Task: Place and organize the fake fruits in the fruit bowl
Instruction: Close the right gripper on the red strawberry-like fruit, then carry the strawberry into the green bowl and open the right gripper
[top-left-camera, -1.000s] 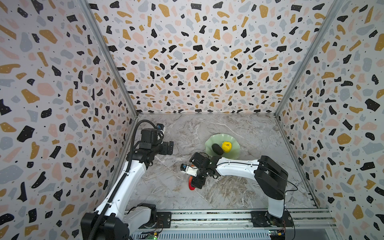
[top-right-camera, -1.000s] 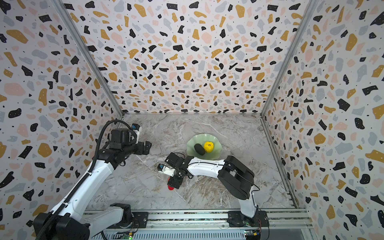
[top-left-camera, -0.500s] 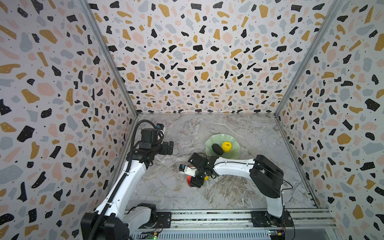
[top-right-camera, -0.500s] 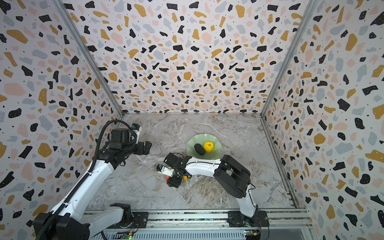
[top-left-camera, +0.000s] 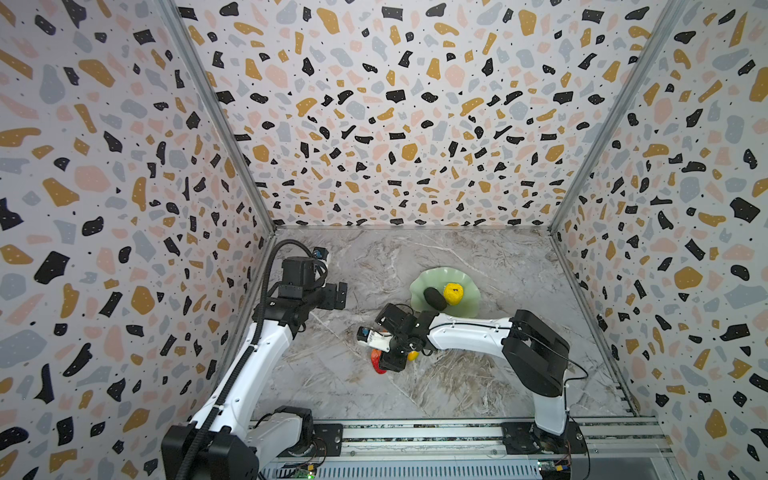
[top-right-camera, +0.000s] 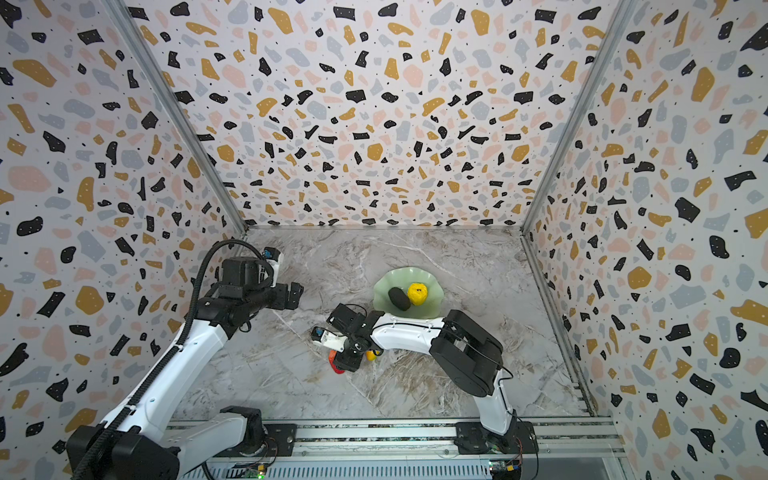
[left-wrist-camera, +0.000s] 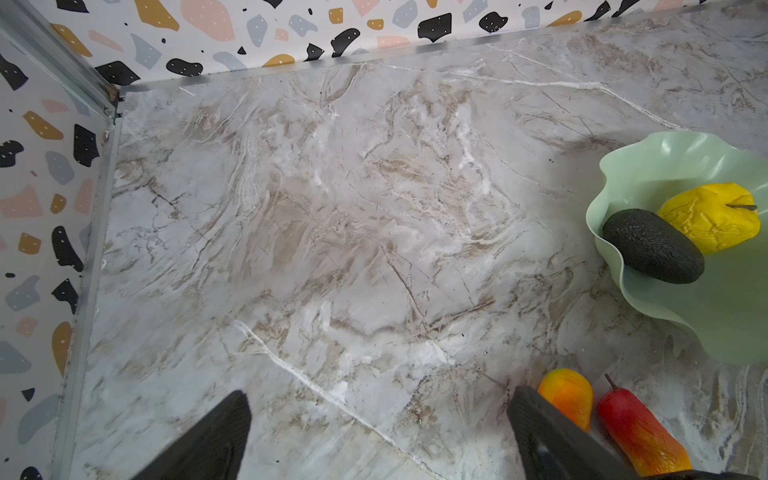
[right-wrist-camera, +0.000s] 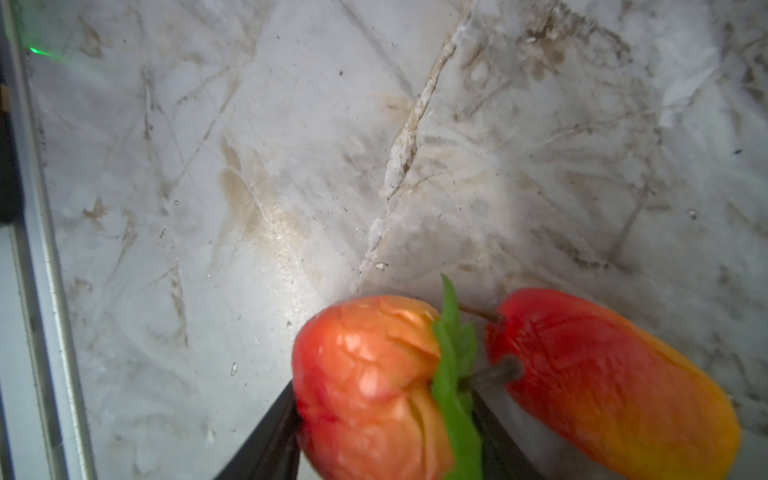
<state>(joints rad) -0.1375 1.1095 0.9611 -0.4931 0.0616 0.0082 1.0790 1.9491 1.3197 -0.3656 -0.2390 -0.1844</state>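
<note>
Your left hand (left-wrist-camera: 380, 395) hangs spread and empty. Your right hand (top-left-camera: 392, 360) pinches the peach (right-wrist-camera: 365, 374) at the table (right-wrist-camera: 249, 166), with a red-to-yellow fruit (right-wrist-camera: 602, 374) just beside it. This looks like the pickup step. Next, lift clear and carry to the fruit bowl (top-left-camera: 467, 306) near that wrist.

A grey-white marble-patterned tabletop (top-left-camera: 415, 257), veined with brown, makes up the floor of the booth. Three terrazzo-print walls (top-left-camera: 395, 104), speckled in black, ochre, pink and grey, stand around it, joined at the back corners by bare metal posts (top-left-camera: 222, 120). A slotted metal rail (top-left-camera: 415, 434) runs along the near edge.
</note>
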